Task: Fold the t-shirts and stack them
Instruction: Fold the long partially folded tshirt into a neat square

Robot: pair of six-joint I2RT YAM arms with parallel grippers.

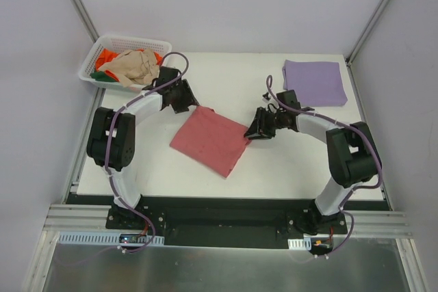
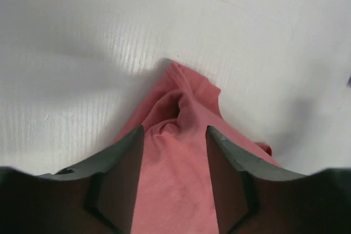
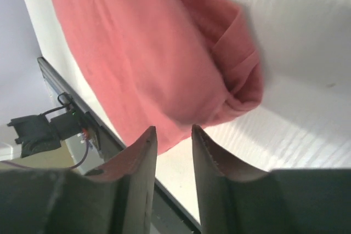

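Note:
A dusty rose-red t-shirt (image 1: pixel 211 140) lies folded into a tilted square at the table's middle. My left gripper (image 1: pixel 186 102) is at its far left corner. In the left wrist view the jaws (image 2: pixel 175 130) stand apart with the red cloth (image 2: pixel 175 184) running between them and bunched just beyond the tips. My right gripper (image 1: pixel 254 130) is at the shirt's right corner. In the right wrist view it (image 3: pixel 173 130) is open and empty, and the shirt's rolled edge (image 3: pixel 241 80) lies just past the tips. A lavender t-shirt (image 1: pixel 315 81) lies folded at the far right.
A white lattice basket (image 1: pixel 91 68) at the far left corner holds a beige shirt (image 1: pixel 137 66), an orange one (image 1: pixel 107 56) and a green one (image 1: pixel 102 76). The table's near edge and a black rail (image 3: pixel 71 102) show in the right wrist view.

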